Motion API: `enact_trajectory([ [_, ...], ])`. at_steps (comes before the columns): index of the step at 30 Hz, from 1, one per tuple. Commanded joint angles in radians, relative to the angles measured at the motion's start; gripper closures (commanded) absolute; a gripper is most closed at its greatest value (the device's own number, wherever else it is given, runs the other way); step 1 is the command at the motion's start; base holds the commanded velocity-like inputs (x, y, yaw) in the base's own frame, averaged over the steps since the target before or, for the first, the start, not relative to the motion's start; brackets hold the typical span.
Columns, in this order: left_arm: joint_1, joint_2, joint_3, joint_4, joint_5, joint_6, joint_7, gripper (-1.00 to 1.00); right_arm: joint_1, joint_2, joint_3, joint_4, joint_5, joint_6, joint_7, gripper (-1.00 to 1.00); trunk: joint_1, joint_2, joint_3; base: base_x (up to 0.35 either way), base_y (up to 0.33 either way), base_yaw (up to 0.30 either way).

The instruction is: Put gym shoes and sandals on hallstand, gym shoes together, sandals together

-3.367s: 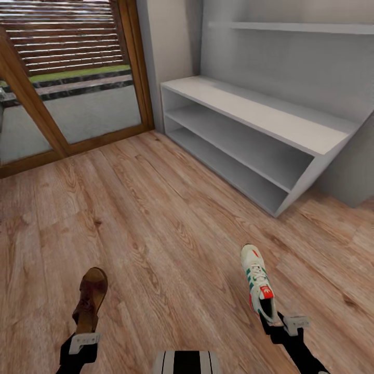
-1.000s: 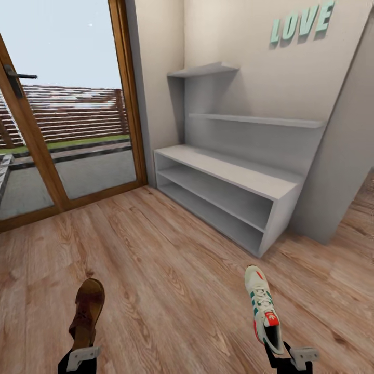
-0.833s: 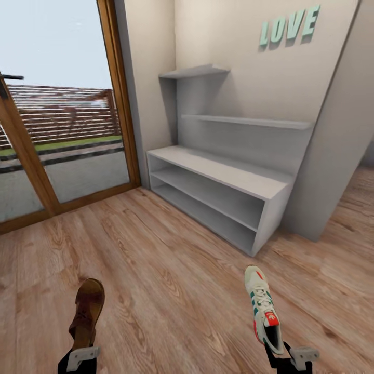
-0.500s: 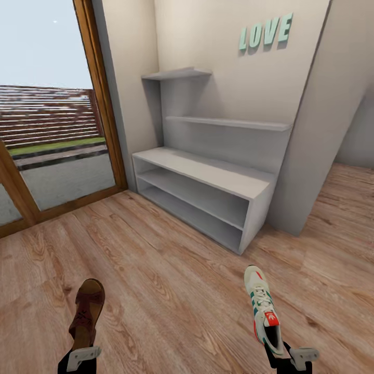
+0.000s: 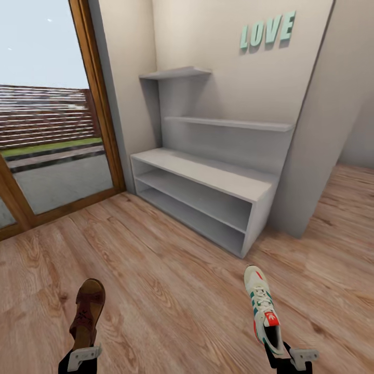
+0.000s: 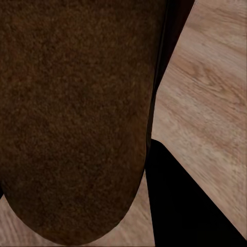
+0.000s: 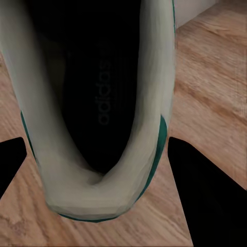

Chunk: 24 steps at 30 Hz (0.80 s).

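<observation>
My left pincer (image 5: 83, 356) clenched on heel of brown sandal (image 5: 87, 313), toe pointing ahead, held above corridor floor (image 5: 171, 291). My right pincer (image 5: 284, 358) grips heel of gym shoe (image 5: 264, 312), likewise off floor, toe toward hallstand (image 5: 208, 176). Hallstand ahead against wall, well apart from both; its two open compartments and both upper shelves bare. Glass door (image 5: 47, 130) at left.

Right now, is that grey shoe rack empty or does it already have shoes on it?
Empty. The hallstand shows bare shelves and top; the sandal and gym shoe are carried.
</observation>
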Motion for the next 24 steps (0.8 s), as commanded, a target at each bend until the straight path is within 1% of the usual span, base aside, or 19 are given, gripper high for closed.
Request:
enact_trajectory([
  [1,-0.002,-0.001,0.009,-0.001,-0.008,-0.003,-0.007,1.00,-0.001,0.000,-0.008,0.001,0.006,-0.003,0.005,1.00,0.000,0.000,-0.001,0.259,0.219,0.000],
  [17,-0.001,0.000,0.009,-0.001,-0.008,-0.003,-0.007,1.00,-0.001,0.002,-0.008,0.001,0.006,-0.003,0.005,1.00,0.000,0.000,-0.001,0.266,0.239,-0.002],
  [24,-0.001,0.000,0.009,-0.001,-0.008,-0.003,-0.007,1.00,-0.001,0.002,-0.008,0.001,0.006,-0.003,0.005,1.00,0.000,0.000,-0.001,0.250,0.251,-0.219],
])
